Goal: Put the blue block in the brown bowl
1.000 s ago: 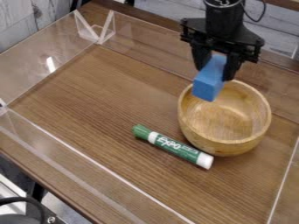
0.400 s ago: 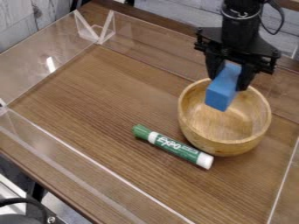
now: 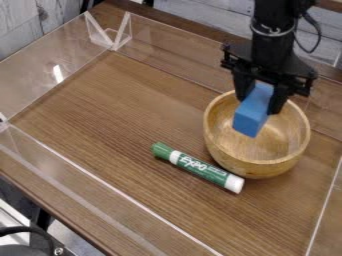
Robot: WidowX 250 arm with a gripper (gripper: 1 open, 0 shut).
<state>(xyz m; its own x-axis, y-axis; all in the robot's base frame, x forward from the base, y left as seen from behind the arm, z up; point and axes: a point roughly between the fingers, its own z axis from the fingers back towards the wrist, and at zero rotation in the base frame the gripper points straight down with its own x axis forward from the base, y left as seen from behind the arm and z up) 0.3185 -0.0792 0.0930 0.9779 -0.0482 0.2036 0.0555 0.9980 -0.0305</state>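
Evidently closed, with 1 blue block (image 3: 251, 114) grasped between the 2 fingers of the black gripper (image 3: 257, 90), over the brown bowl (image 3: 238, 154).

Bright-blue block (image 3: 251, 112), light-brown bowl (image 3: 254, 157), green-and-white marker (image 3: 198, 167)

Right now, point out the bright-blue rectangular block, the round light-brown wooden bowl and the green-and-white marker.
bright-blue rectangular block (image 3: 251, 113): camera view, middle of its face
round light-brown wooden bowl (image 3: 254, 168): camera view, near rim
green-and-white marker (image 3: 197, 167): camera view, mid-barrel
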